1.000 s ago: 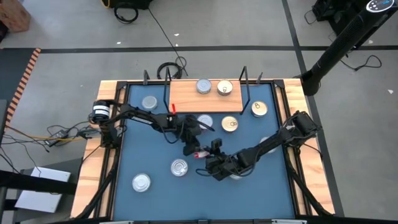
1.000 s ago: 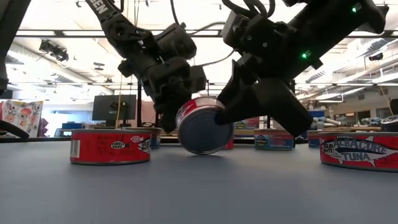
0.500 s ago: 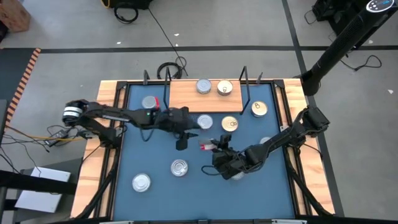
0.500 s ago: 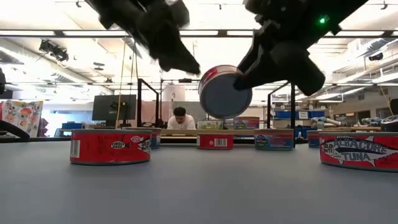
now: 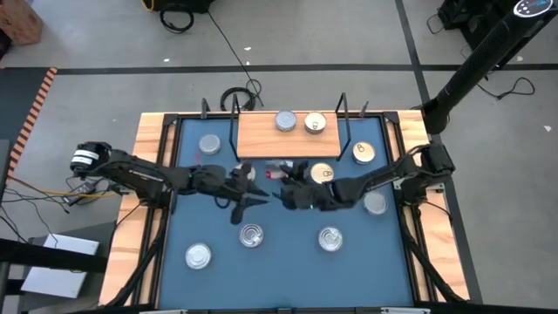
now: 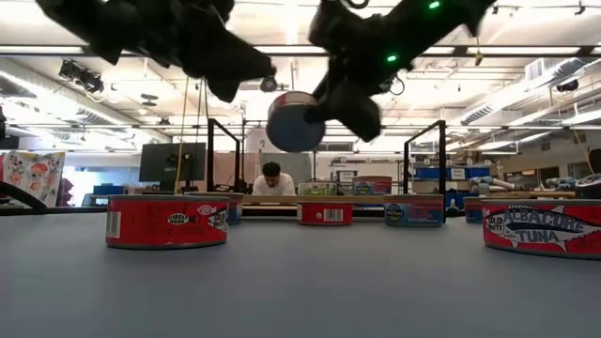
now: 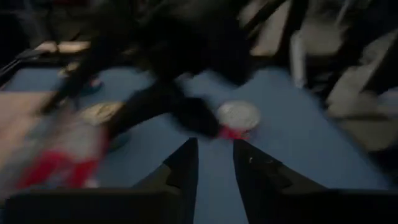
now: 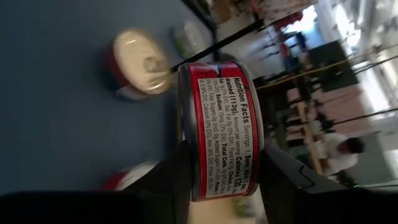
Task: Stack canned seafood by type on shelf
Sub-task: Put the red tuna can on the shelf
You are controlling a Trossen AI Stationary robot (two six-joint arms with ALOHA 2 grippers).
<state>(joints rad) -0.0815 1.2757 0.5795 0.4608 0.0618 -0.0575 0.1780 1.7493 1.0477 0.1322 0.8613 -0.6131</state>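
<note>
Tins (image 5: 330, 238) around right gripper (image 5: 281, 171), red-sided tin (image 8: 221, 127) clamped, near shelf (image 5: 266, 137).

"Nutrition Facts" on held red tin (image 8: 222, 127), "ALBACORE TUNA" on tin (image 6: 542, 228)

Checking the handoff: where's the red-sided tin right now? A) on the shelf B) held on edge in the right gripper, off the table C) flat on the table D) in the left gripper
B: the right gripper clamps the red-sided tin on edge, and in the low view it hangs above the table; the left gripper holds nothing.
</note>
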